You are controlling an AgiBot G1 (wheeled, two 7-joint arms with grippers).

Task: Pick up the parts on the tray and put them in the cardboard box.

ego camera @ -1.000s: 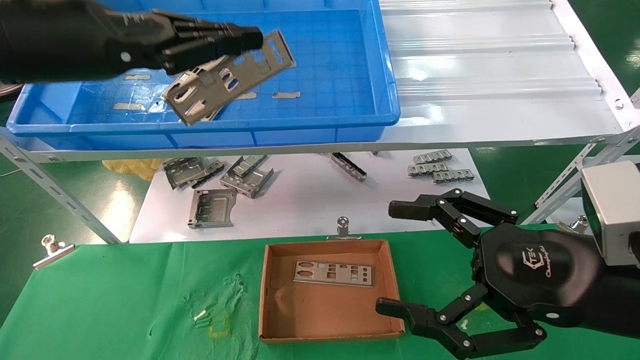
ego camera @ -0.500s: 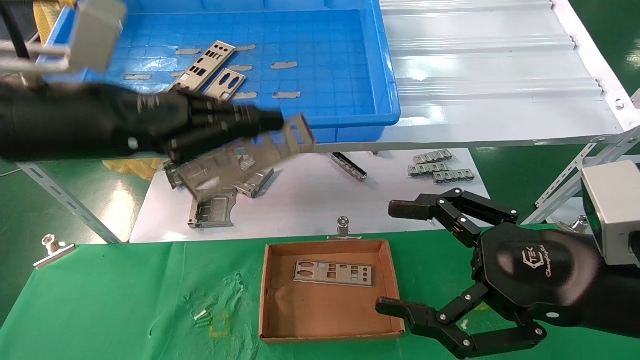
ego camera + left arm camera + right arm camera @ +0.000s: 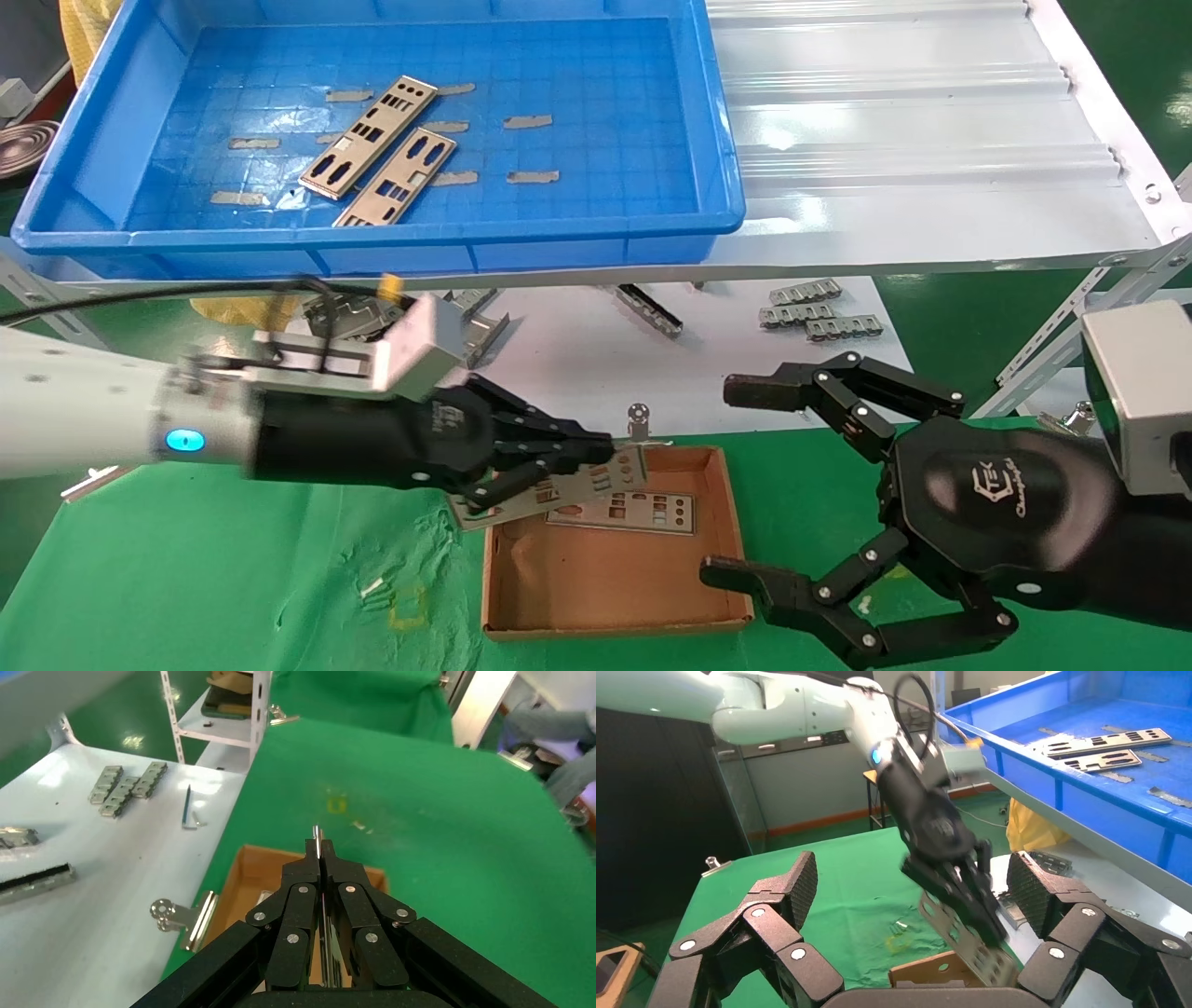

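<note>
The left gripper point(image 3: 596, 457) is closed on one part point(image 3: 559, 485), tilted above the far-left corner of the cardboard box point(image 3: 726, 540), seemingly not touching it. Placing is underway; next it should open over the box. The right gripper point(image 3: 736, 480) waits open beside the box.

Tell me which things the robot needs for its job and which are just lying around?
Needed: the two plates in the blue bin, the plate held by the left gripper, the plate already in the cardboard box.

Lying around: grey brackets, small strips, clip, white sheet. The right gripper waits open.
</note>
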